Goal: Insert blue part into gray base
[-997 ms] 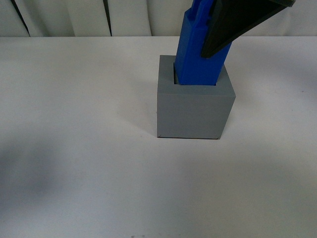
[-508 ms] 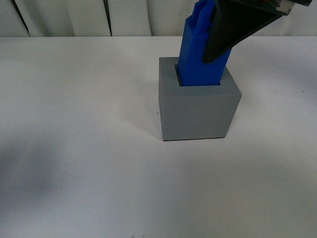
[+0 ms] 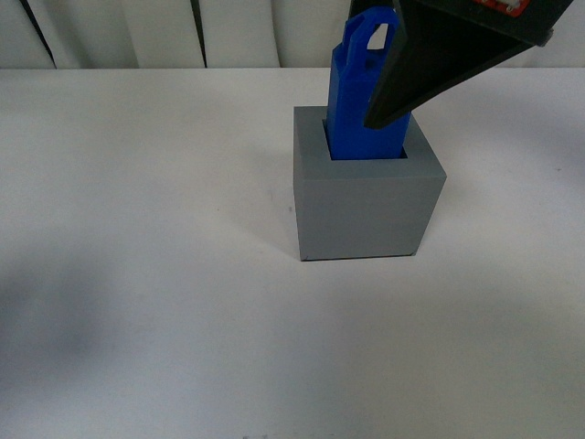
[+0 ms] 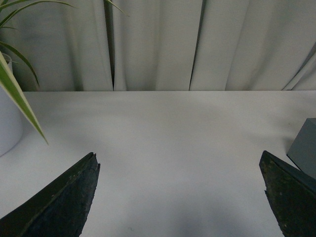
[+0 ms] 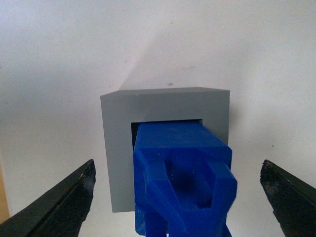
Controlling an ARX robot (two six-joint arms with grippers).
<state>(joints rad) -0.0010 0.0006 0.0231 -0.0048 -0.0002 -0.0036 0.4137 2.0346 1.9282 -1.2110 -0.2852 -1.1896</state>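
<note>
Front: blue part (image 3: 361, 101) stands in recess of gray base (image 3: 366, 206), long axis near upright, loop at 12 o'clock.
Right wrist: right gripper (image 5: 177, 163) jaws wide apart, straddling blue part, not touching; nearer arm.
Left wrist: left gripper (image 4: 180, 158) jaws apart, empty.

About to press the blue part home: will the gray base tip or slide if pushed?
The gray base looks squat and flat-bottomed, so it probably won't tip. Nothing visible holds it to the smooth table, so a sideways shove would likely slide it. The blue part stands tall out of its recess, so off-axis pressure may lever it.
</note>
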